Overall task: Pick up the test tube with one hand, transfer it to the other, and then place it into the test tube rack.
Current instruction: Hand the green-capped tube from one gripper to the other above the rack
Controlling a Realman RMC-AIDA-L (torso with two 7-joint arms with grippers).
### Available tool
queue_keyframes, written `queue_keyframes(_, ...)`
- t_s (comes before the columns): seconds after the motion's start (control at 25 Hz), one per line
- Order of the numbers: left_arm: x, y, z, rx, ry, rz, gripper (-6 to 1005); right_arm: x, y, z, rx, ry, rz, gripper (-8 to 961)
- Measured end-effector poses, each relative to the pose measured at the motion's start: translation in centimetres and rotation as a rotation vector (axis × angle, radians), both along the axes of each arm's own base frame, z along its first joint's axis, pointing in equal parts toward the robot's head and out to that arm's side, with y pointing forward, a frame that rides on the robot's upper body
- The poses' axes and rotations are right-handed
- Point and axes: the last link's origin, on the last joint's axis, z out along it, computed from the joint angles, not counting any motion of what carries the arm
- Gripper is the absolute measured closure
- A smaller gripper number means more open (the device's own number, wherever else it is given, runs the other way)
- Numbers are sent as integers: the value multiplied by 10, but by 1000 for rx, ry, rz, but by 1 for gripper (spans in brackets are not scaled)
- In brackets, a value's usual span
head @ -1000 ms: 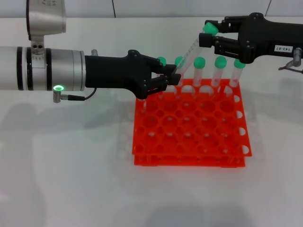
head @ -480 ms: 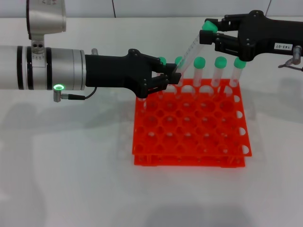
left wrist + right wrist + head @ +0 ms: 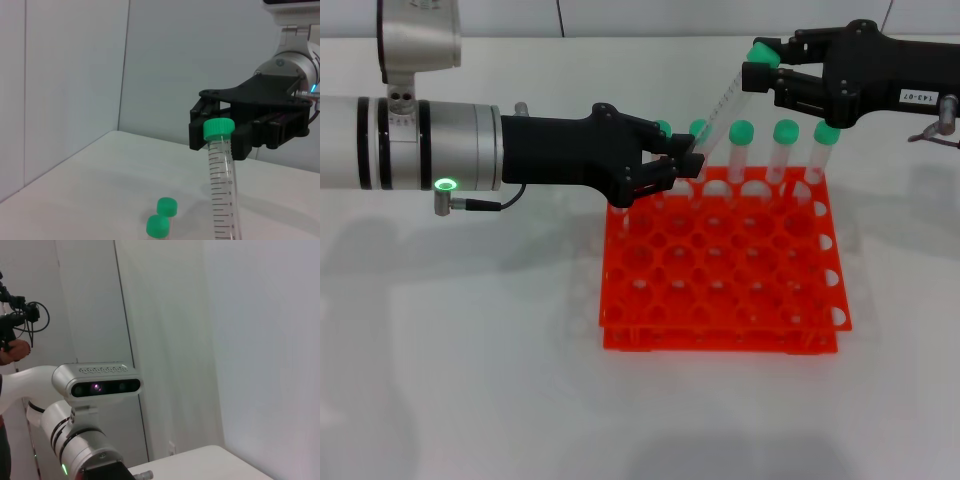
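Note:
The test tube (image 3: 720,105) is clear with a green cap and hangs tilted over the back of the orange test tube rack (image 3: 720,290). My left gripper (image 3: 688,165), on the green-lit arm, is shut on the tube's lower end. My right gripper (image 3: 757,60), with the white label, has its fingers closed against both sides of the cap end. The left wrist view shows the tube (image 3: 222,180) upright, its cap between the fingers of the right gripper (image 3: 219,137). The right wrist view shows the green-lit arm, but not the tube.
Several other green-capped tubes (image 3: 785,150) stand in the rack's back row, just under and beside the held tube; two of their caps (image 3: 167,206) show in the left wrist view. The rack's front rows are empty holes. White table lies all around.
The right gripper's fingers have drawn in around the cap. The left gripper has stayed in place, still holding the tube.

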Motion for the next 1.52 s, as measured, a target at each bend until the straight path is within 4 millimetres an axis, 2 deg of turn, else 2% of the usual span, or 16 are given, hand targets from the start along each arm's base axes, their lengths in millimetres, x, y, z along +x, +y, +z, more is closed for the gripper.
queue_keyframes(1.24, 3, 0, -7, -16, 10, 10, 814, -4, 1, 0, 2, -10, 25, 665)
queue_keyframes(1.52, 3, 0, -6, -14, -1, 17, 614, -4, 1, 0, 1, -8, 26, 671)
